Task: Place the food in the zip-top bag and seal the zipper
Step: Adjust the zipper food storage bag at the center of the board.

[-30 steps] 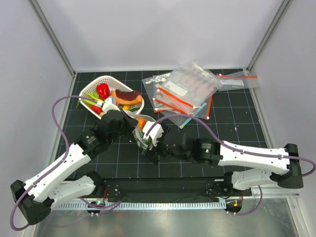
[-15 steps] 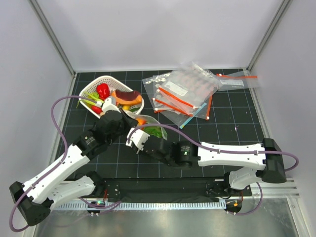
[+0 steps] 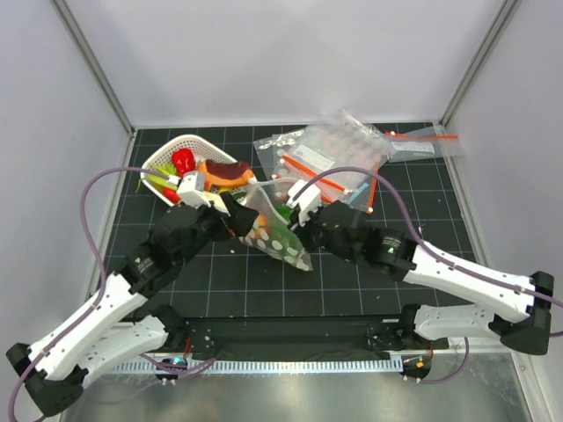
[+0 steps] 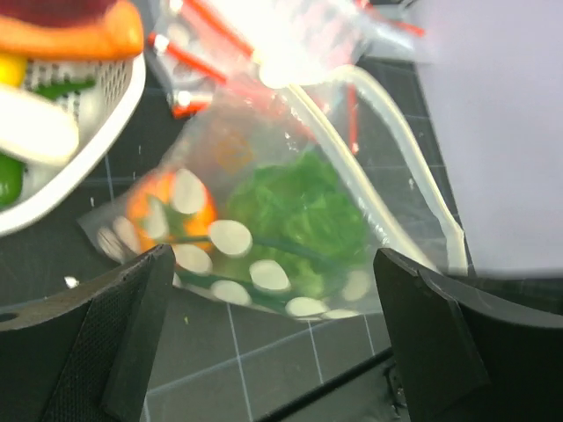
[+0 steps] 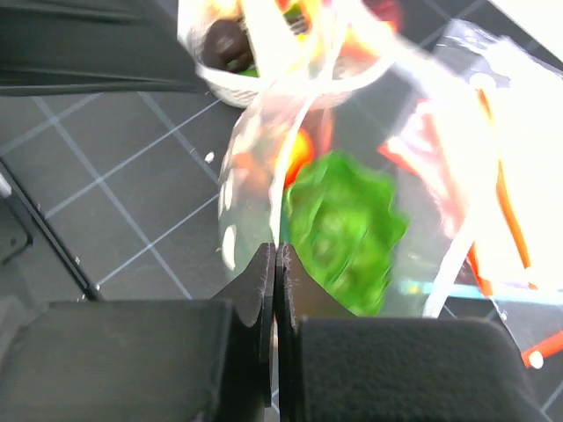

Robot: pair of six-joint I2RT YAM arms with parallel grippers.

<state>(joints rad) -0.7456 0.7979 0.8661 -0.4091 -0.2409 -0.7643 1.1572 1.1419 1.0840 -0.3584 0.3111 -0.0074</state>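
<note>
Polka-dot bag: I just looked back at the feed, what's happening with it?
The right gripper is shut on the polka-dot bag at its mouth edge. The left gripper is open in front of the bag, holding nothing. The lettuce and orange piece are inside; the zipper strips stand apart, so it is not yet sealed.

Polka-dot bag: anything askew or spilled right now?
Nothing spilled: the lettuce and orange piece sit inside the polka-dot bag. But its zipper bows open, unsealed, with the right end effector pinching one edge.
</note>
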